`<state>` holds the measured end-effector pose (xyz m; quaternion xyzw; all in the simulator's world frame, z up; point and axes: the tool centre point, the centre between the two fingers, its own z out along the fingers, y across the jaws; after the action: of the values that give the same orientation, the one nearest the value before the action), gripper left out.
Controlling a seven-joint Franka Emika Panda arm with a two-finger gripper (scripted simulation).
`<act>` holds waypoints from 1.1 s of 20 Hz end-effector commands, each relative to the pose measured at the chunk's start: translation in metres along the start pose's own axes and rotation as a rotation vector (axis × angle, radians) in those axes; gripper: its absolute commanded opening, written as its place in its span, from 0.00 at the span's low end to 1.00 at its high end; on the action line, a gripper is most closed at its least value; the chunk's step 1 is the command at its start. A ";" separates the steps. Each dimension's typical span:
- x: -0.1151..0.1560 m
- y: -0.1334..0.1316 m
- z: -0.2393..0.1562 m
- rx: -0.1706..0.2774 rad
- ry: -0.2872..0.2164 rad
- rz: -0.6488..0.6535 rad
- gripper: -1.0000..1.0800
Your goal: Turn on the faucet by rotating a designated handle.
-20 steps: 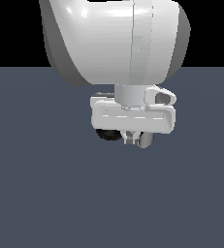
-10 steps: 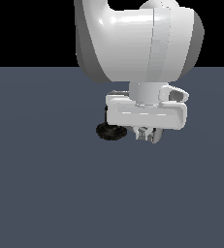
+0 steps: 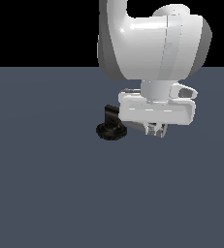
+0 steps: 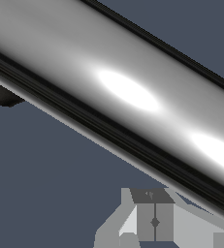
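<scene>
The white end effector (image 3: 154, 130) hangs right of the black-based faucet (image 3: 111, 127), fingers closed together beside the glossy chrome cylindrical handle (image 4: 133, 92) to push it, gripping nothing.

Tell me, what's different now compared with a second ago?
The big white arm and its gripper slid toward the exterior view's right, uncovering more of the black faucet. The wrist view is now filled by the chrome handle. The faucet base stayed where it was; no grasp is visible.
</scene>
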<state>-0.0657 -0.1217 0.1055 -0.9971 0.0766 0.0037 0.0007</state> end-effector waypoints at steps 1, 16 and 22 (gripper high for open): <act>0.012 0.004 0.000 0.000 0.008 -0.007 0.00; 0.054 0.046 0.000 -0.001 0.008 0.002 0.00; 0.070 0.062 0.000 -0.001 0.008 0.005 0.00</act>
<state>-0.0079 -0.1759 0.1055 -0.9976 0.0691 0.0015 0.0031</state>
